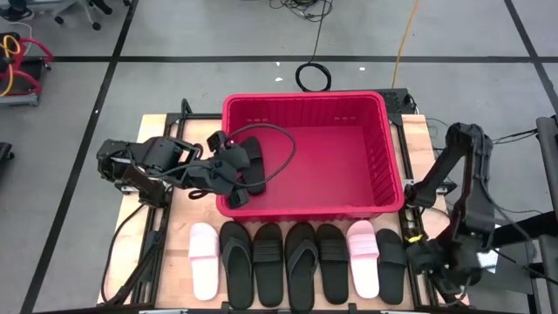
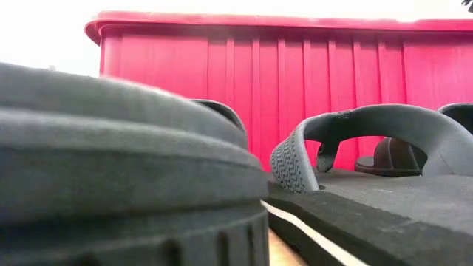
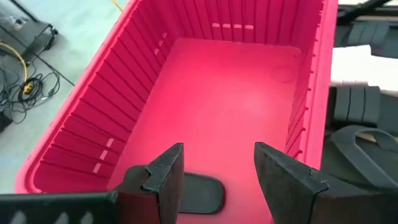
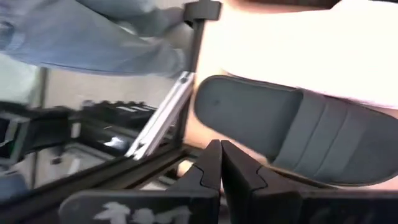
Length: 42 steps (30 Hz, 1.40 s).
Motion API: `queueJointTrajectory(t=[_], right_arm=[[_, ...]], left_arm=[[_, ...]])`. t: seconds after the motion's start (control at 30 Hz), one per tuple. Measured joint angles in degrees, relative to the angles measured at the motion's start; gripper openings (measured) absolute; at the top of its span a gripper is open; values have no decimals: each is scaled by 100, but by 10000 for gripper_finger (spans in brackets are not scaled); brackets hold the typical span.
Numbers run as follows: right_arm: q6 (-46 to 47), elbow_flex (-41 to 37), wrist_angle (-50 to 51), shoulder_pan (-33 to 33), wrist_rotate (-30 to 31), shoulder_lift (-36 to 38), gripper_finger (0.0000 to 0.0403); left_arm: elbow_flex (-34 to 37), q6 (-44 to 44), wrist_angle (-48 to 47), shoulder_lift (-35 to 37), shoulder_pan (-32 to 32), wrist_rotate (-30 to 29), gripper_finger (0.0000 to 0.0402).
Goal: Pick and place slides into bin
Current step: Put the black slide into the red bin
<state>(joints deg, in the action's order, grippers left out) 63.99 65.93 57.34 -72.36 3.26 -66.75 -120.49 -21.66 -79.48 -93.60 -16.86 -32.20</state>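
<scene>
The red bin (image 1: pixel 384 187) stands at the table's middle. One black slide (image 3: pixel 202 190) lies flat on the bin's floor, by its left end. My left gripper (image 3: pixel 217 168) hangs open above that slide, over the bin's left end (image 1: pixel 228 131), and holds nothing. Several slides lie side by side along the table's near edge: black ones (image 1: pixel 268 262) with a pale pink one (image 1: pixel 205 257) at the left and another pink one (image 1: pixel 362 257) toward the right. My right gripper (image 4: pixel 221 168) is shut and bare beside the rightmost black slide (image 4: pixel 298 137), at the near right corner (image 1: pixel 433 262).
The low view looks past a black thong slide (image 2: pixel 355 133) and a black sole (image 2: pixel 126 170) to the bin's near wall (image 2: pixel 259 81). Metal frame rails (image 4: pixel 158 121) run beyond the table's right edge. A cable loop (image 1: pixel 283 153) hangs over the bin.
</scene>
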Motion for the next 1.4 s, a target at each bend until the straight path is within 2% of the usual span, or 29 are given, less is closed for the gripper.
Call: queueJointTrajectory(t=[0.2,0.43,0.53,0.77,0.93,1.1,1.4], right_arm=[[-155,0,-5,169,-30,-612,0],[-513,0,-2,460,-30,-931,7],[-533,0,0,580,-29,-1032,31],[-496,-6,207,674,139,-1485,119],[-655,-9,350,680,138,-1844,165],[-615,-9,360,680,141,-2129,184],[-120,-11,1113,831,286,-2335,179]], left_arm=[[0,226,-4,0,0,108,191],[0,248,-4,0,-2,426,191],[0,248,-12,0,-2,430,191],[0,246,-79,-2,0,594,191],[0,246,-79,-2,0,651,191],[0,248,-79,-2,0,651,191],[0,338,-76,-2,0,651,191]])
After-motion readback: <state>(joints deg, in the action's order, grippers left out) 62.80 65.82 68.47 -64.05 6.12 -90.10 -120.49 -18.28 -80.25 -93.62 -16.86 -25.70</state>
